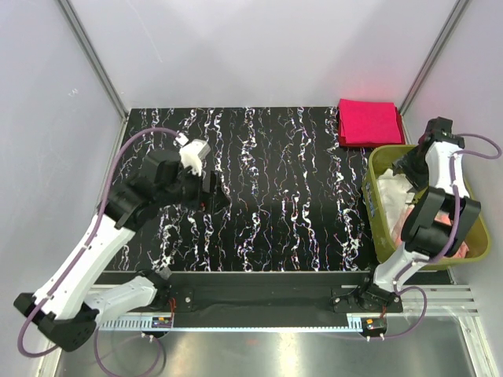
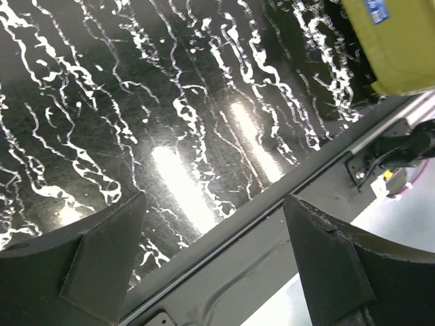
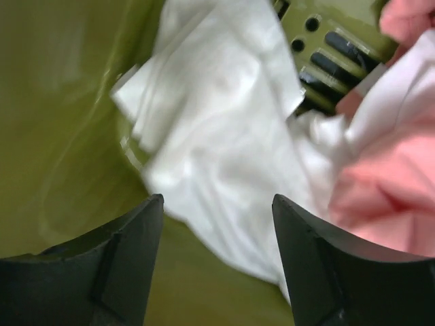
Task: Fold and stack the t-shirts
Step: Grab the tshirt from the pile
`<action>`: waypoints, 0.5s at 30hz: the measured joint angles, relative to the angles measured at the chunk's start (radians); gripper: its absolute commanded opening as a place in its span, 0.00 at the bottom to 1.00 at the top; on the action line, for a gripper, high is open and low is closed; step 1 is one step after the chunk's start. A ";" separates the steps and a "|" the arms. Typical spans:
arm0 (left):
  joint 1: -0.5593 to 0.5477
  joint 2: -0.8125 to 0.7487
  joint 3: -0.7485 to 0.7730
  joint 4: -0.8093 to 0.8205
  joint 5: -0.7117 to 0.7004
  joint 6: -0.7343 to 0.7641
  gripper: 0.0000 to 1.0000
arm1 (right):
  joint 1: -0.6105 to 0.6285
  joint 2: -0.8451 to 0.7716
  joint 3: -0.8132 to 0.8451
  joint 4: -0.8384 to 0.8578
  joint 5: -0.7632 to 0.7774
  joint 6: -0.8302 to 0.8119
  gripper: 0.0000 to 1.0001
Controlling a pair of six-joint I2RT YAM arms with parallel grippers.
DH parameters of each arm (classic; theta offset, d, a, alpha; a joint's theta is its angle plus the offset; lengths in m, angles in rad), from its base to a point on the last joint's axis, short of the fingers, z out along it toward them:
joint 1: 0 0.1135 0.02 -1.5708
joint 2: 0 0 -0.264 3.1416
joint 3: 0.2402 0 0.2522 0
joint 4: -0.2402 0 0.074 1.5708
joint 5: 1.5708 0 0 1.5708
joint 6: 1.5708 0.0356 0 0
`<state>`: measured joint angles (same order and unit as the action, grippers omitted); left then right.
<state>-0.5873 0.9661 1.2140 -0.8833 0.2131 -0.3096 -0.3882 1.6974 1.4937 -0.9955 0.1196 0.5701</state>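
A folded magenta-red t-shirt (image 1: 369, 122) lies at the table's back right corner. A crumpled cream-white t-shirt (image 1: 389, 188) lies in the olive-green basket (image 1: 376, 228) at the right; no print shows on it. My right gripper (image 1: 405, 169) reaches into the basket. In the right wrist view it (image 3: 217, 224) is open, just above the white t-shirt (image 3: 224, 136), holding nothing. My left gripper (image 1: 214, 195) hovers over the left middle of the table. In the left wrist view it (image 2: 217, 258) is open and empty.
A pale pink cloth (image 3: 387, 190) lies beside the white t-shirt in the basket, also in the top view (image 1: 464, 247). The basket's corner (image 2: 394, 47) shows in the left wrist view. The black marbled table top (image 1: 275, 181) has grey walls on three sides.
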 measured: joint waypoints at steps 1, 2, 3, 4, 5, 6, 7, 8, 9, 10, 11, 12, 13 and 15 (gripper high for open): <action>0.003 0.022 0.015 -0.010 -0.001 0.005 0.88 | -0.012 0.023 -0.012 0.026 0.003 0.003 0.77; 0.010 0.047 0.031 -0.010 -0.001 0.008 0.88 | -0.020 0.040 -0.025 0.053 0.003 0.003 0.77; 0.015 0.069 0.043 -0.010 -0.001 0.011 0.88 | -0.024 0.060 -0.039 0.084 0.003 0.002 0.78; 0.022 0.095 0.056 -0.009 -0.001 0.015 0.88 | -0.025 0.078 -0.048 0.105 0.002 0.002 0.77; 0.031 0.116 0.063 -0.009 -0.001 0.017 0.88 | -0.024 0.098 -0.052 0.129 -0.001 0.002 0.77; 0.039 0.132 0.066 -0.009 -0.001 0.018 0.88 | -0.024 0.116 -0.056 0.159 -0.006 0.002 0.77; 0.049 0.144 0.067 -0.010 -0.001 0.018 0.88 | -0.023 0.129 -0.059 0.184 -0.010 0.002 0.77; 0.062 0.153 0.067 -0.010 0.001 0.017 0.88 | -0.023 0.140 -0.067 0.221 -0.012 0.002 0.77; 0.074 0.161 0.069 -0.011 0.003 0.017 0.88 | -0.023 0.147 -0.080 0.262 -0.017 0.003 0.77; 0.085 0.166 0.071 -0.012 0.006 0.015 0.88 | -0.023 0.150 -0.094 0.290 -0.018 0.004 0.76; 0.096 0.169 0.074 -0.014 0.006 0.013 0.88 | -0.023 0.150 -0.107 0.314 -0.021 0.005 0.74; 0.104 0.169 0.075 -0.014 0.006 0.009 0.88 | -0.023 0.150 -0.122 0.343 -0.025 0.008 0.70; 0.109 0.166 0.075 -0.015 0.006 0.004 0.88 | -0.023 0.154 -0.127 0.357 -0.025 0.011 0.64; 0.114 0.157 0.075 -0.017 0.006 -0.005 0.88 | -0.023 0.172 -0.127 0.390 -0.021 0.020 0.23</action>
<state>-0.4732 1.1233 1.2892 -0.9001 0.2192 -0.3149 -0.4114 1.8698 1.3663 -0.6056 0.0990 0.5903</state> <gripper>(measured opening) 0.879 0.494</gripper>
